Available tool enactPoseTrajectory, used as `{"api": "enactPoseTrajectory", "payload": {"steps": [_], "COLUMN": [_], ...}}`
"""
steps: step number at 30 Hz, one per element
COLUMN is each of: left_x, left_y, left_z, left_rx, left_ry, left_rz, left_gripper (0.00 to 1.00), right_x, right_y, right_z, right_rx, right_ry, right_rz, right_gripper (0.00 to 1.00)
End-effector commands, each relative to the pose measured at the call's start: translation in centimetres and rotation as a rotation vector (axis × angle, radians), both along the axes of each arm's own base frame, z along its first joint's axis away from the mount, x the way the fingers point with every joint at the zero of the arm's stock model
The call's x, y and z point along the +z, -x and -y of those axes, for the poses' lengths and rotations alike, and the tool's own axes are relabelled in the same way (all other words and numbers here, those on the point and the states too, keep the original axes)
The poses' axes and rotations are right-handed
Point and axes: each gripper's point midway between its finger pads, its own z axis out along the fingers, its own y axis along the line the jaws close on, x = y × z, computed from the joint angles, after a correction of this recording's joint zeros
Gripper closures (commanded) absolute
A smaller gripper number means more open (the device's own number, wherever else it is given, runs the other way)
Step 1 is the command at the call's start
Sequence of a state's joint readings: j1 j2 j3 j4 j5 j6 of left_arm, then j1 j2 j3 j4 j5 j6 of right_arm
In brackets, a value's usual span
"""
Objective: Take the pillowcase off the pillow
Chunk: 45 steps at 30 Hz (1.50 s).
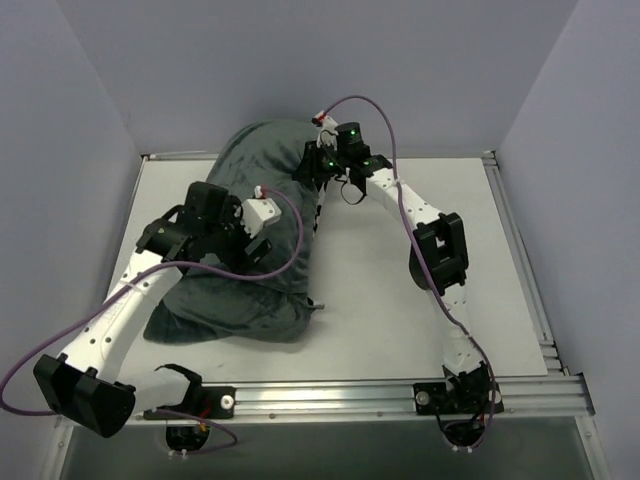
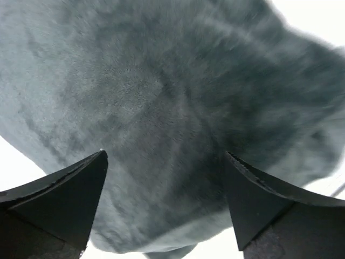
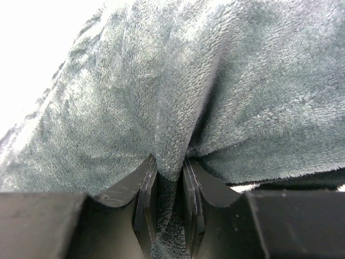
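Here the pillowcase [image 1: 235, 295] lies on the left half of the white counter [image 1: 400, 300], a plump dark grey mound running from the counter's far edge towards the near rail. Its plain grey face is up. A thin sliver of black-and-white pattern shows along the pillowcase's right edge, about halfway down its length. The pillow is covered by the pillowcase in every view, so only the swollen shape of the cover speaks for it.

The right tool [image 3: 170, 162] sits at the far end of the pillowcase, up by its far right corner. Its jaws are pinched narrow on a raised ridge of the grey plush. The fold runs down between the two fingers and fills the gap, and the fabric fans out in creases to either side of the pinch.

The left tool [image 2: 165, 156] is over the middle of the pillowcase, towards its left side. Its jaws stand wide apart with nothing between them. The two dark fingertips [image 2: 86, 178] frame a stretch of grey plush below; whether they touch it cannot be told from the wrist view.

The left arm reaches in across the pillowcase's near left corner, and the right arm arches over the bare counter to the right of the pillowcase.
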State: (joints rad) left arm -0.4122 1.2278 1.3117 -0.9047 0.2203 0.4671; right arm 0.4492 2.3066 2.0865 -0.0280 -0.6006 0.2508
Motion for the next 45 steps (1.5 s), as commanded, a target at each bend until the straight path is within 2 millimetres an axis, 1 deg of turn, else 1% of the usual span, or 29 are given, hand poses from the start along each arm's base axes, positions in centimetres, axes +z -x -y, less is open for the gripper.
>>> {"api": "enactPoseTrajectory", "payload": {"steps": [1, 3, 5, 6, 8, 9, 11, 14, 15, 17, 18, 19, 21, 24, 25, 27, 31, 32, 33, 35, 36, 37, 39, 40, 41, 42, 43, 44, 45], "left_x": [0.2, 1.3, 1.2, 1.7, 1.2, 1.9, 1.5, 0.8, -0.2, -1.3, -1.3, -2.2, -2.0, -1.3, -1.3, -1.4, -2.6, -2.6, -2.5, -1.9, -1.5, -1.1, 0.3, 1.0, 1.8, 2.8, 5.1, 6.2, 6.8], "left_y": [-2.4, -2.6, -1.2, -0.2, 2.4, 3.4, 6.5, 8.6, 9.0, 8.2, 5.9, 5.0, 2.1, -0.4, -0.5, -0.6, -0.7, -0.6, -0.6, -0.9, -1.1, -1.2, -2.1, -2.4, -2.7, -3.1, -3.6, -3.9, -4.2], "left_z": [-3.8, -4.8, -5.1, -5.1, -5.1, -5.4, -6.4, -7.0, -7.3, -7.7, -8.4, -9.0, -9.3, -8.7, -8.4, -7.9, -8.3, -8.3, -8.3, -8.3, -8.2, -8.1, -7.7, -7.4, -7.1, -6.6, -6.1, -5.9, -5.5], "left_rx": [0.047, 0.091, 0.033, 0.0, -0.088, -0.104, -0.171, -0.242, -0.249, -0.22, -0.15, -0.112, -0.02, 0.059, 0.058, 0.053, 0.051, 0.052, 0.061, 0.087, 0.096, 0.108, 0.171, 0.196, 0.251, 0.277, 0.335, 0.356, 0.363], "left_ry": [-0.273, -0.288, -0.295, -0.285, -0.282, -0.278, -0.304, -0.314, -0.328, -0.356, -0.404, -0.438, -0.462, -0.425, -0.407, -0.381, -0.408, -0.41, -0.409, -0.389, -0.378, -0.367, -0.309, -0.279, -0.218, -0.17, -0.085, -0.049, -0.023], "left_rz": [0.162, 0.186, 0.153, 0.156, 0.1, 0.111, 0.039, -0.018, -0.041, -0.035, 0.028, 0.027, 0.091, 0.146, 0.142, 0.145, 0.14, 0.137, 0.137, 0.148, 0.163, 0.172, 0.198, 0.207, 0.208, 0.219, 0.246, 0.257, 0.253], "left_gripper": [0.07, 0.13, 0.14, 0.13, 0.1, 0.09, 0.08, 0.07, 0.07, 0.06, 0.05, 0.05, 0.08, 0.14, 0.2, 0.26, 0.49, 0.69, 0.8, 0.98, 0.98, 0.98, 0.98, 0.98, 0.98, 0.98, 0.98, 0.98, 0.98], "right_x": [3.1, 2.5, 1.6, 1.1, 0.5, 0.2, -0.1, -0.2, -0.6, -0.5, -0.3, -0.1, 0.1, 0.0, -0.3, -0.1, 0.0, 0.1, 0.4, 0.9, 2.6, 4.2, 4.9, 7.9, 8.3, 5.7, 9.2, 9.5, 9.4], "right_y": [0.9, 1.1, 1.1, 1.1, 1.1, 1.2, 1.1, 1.4, 1.6, 1.8, 1.7, 1.7, 1.7, 1.9, 2.1, 2.3, 2.6, 2.6, 2.7, 3.2, 2.9, 2.7, 3.7, 4.9, 5.6, 7.9, 10.3, 11.3, 13.3], "right_z": [-3.2, -3.1, -2.7, -2.3, -1.8, -1.6, -1.4, -1.3, -1.2, -1.2, -1.3, -1.4, -1.5, -1.6, -1.6, -1.5, -1.1, -1.0, -0.9, -0.1, 0.2, 1.2, 3.1, 4.4, 5.6, 6.3, 7.1, 7.3, 7.1], "right_rx": [0.097, 0.089, 0.063, 0.052, 0.044, 0.044, 0.04, 0.044, 0.043, 0.042, 0.042, 0.041, 0.048, 0.049, 0.048, 0.049, 0.041, 0.036, 0.035, 0.019, 0.009, -0.046, -0.104, -0.138, -0.187, -0.192, -0.211, -0.239, -0.238], "right_ry": [-0.154, -0.134, -0.104, -0.083, -0.05, -0.032, -0.023, -0.02, -0.018, -0.019, -0.026, -0.032, -0.04, -0.047, -0.043, -0.043, -0.039, -0.035, -0.032, 0.005, 0.018, 0.05, 0.118, 0.118, 0.14, 0.178, 0.13, 0.123, 0.125], "right_rz": [0.013, 0.01, 0.005, -0.007, -0.007, -0.007, -0.008, -0.012, -0.025, -0.027, -0.023, -0.02, -0.02, -0.032, -0.041, -0.038, -0.035, -0.042, -0.045, -0.075, -0.038, -0.01, -0.028, 0.006, 0.005, -0.057, -0.01, 0.026, 0.039], "right_gripper": [0.79, 0.78, 0.77, 0.77, 0.76, 0.76, 0.76, 0.75, 0.75, 0.75, 0.75, 0.75, 0.74, 0.74, 0.73, 0.72, 0.7, 0.66, 0.59, 0.33, 0.24, 0.01, 0.0, 0.0, 0.0, 0.0, 0.0, 0.0, 0.0]}}
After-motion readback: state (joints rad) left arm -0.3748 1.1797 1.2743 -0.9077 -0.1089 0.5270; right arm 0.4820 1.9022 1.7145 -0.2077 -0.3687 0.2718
